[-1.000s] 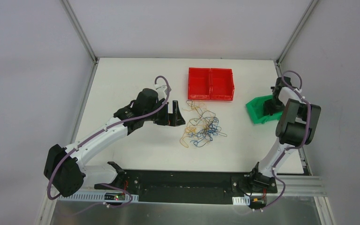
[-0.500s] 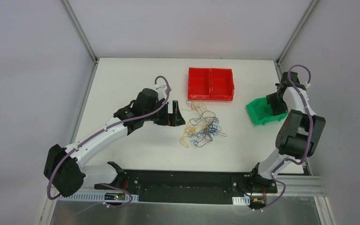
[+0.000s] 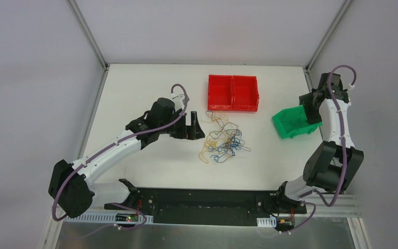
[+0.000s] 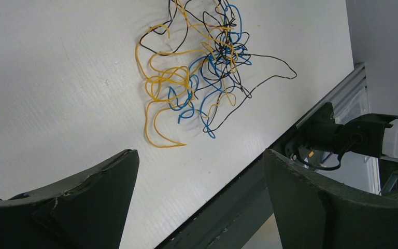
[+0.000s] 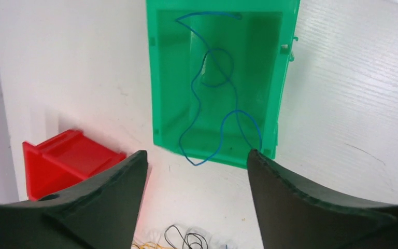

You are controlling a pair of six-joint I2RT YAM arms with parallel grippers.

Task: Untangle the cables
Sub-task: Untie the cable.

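**A:** Entry one, main lot?

**B:** One clump of hair-thin flexible wires [image 3: 224, 140] in yellow-orange, blue and black, looped and knotted together. It lies on the matte white surface [image 3: 145, 88], just in front of the red plastic two-compartment bin [image 3: 233, 93]. A single black loop sticks out of the clump to the right.

**A:** Anything apart from the lot?

**B:** One blue wire [image 5: 215, 88], thin and curly, lies loose inside the green plastic rectangular bin [image 5: 158, 78]. One of its loops reaches over the bin's rim. The bin sits tilted on the surface, well to the right of the clump.

**A:** Hands?

**B:** The left hand [image 4: 198, 153] has dark, wedge-shaped fingers spread wide and holds nothing. It sits just left of the clump without touching it. The right hand [image 5: 197, 153] has its fingers apart with nothing between them, and it hangs above the green bin, clear of the wire.

**A:** Changes against the record of a second ago?

**B:** The right hand was then low in the green bin and nearly shut. It has since opened and risen, and its arm now stands taller. The left arm and the clump are unchanged.
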